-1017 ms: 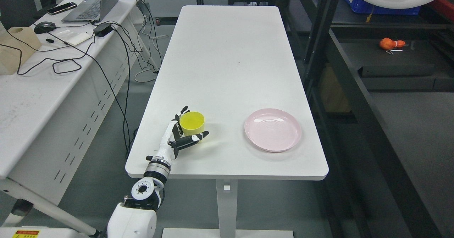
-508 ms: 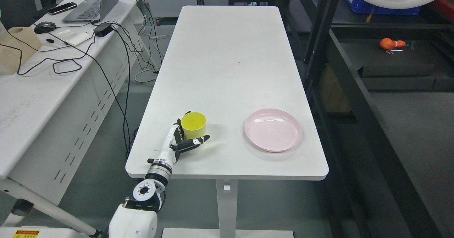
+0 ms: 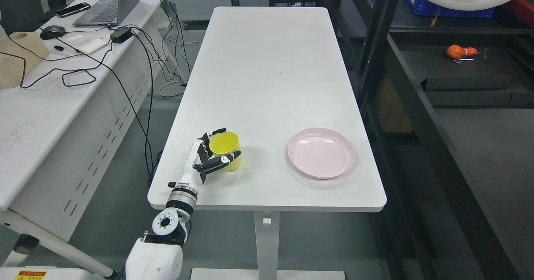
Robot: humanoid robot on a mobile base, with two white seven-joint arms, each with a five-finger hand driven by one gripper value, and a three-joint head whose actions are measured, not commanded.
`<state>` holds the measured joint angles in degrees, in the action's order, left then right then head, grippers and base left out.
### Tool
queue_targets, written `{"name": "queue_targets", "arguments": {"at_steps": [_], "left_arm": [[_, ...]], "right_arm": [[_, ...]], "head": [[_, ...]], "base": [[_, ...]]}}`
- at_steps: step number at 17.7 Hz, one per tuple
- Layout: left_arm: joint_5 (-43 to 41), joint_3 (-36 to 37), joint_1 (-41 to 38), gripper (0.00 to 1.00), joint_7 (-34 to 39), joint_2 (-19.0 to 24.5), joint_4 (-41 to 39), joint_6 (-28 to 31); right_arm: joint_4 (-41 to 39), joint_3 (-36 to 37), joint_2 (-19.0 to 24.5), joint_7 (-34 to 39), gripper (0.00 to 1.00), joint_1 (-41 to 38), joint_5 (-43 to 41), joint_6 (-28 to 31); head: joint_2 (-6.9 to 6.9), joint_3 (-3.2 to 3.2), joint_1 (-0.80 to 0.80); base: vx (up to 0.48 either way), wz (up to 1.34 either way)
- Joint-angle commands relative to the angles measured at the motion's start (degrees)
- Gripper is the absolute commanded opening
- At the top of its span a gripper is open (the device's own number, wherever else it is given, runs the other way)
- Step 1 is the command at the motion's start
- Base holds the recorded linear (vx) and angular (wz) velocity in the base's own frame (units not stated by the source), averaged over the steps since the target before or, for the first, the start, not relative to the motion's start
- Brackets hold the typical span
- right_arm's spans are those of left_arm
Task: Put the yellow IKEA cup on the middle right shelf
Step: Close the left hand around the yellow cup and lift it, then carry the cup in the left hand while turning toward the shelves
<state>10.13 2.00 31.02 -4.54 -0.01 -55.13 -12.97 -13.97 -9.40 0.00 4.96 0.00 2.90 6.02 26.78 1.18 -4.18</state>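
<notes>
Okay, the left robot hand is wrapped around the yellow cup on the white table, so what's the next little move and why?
Probably a short straight lift. The left robot hand has fingers curled around the yellow cup, which looks slightly tilted near the white table edge; raising it first clears the surface before carrying it toward the dark shelf on the right.

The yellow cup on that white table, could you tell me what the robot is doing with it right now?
The robot's left hand is wrapped around the yellow cup near the front left corner of the white table, fingers behind it and thumb across its front. The cup looks slightly tilted, though whether it has left the tabletop is hard to tell. A pink plate sits empty to its right. The dark shelving stands beyond the table's right edge, so the cup has not been brought there yet. The right arm is out of view.
</notes>
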Motion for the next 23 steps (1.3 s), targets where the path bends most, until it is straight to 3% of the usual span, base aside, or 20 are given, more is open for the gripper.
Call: {"name": "queue_targets", "arguments": {"at_steps": [1,5,9,14,23], "left_arm": [[0.85,-2.26,0.18,0.17,-0.03,1.01,0.03,-4.06],[2.78,-2.00,-0.52,0.01,0.06,1.01,-1.37,-7.85],[9.01,1.42,-1.40,0.01,-0.03,1.01,-4.97,-7.86],[9.29,6.44,-3.25,0.01,0.06,1.01,-6.48,-7.86],[9.47,6.97,-5.53,0.01,-0.03,1.01,-13.41,-7.86]], "right_arm": [[-0.01,0.00,-1.00,-0.04,0.99,-0.35,0.00,0.04],[-0.01,0.00,-1.00,-0.04,0.99,-0.35,0.00,0.04],[-0.01,0.00,-1.00,-0.04,0.99,-0.35,0.00,0.04],[0.17,0.00,-1.00,-0.04,0.99,-0.35,0.00,0.04],[-0.01,0.00,-1.00,-0.04,0.99,-0.35,0.00,0.04]], "head": [[0.00,0.00,0.00],[0.00,0.00,0.00],[0.00,0.00,0.00],[0.00,0.00,0.00],[0.00,0.00,0.00]], "base": [[0.000,0.00],[0.000,0.00],[0.000,0.00],[-0.004,0.00],[-0.090,-0.01]]}}
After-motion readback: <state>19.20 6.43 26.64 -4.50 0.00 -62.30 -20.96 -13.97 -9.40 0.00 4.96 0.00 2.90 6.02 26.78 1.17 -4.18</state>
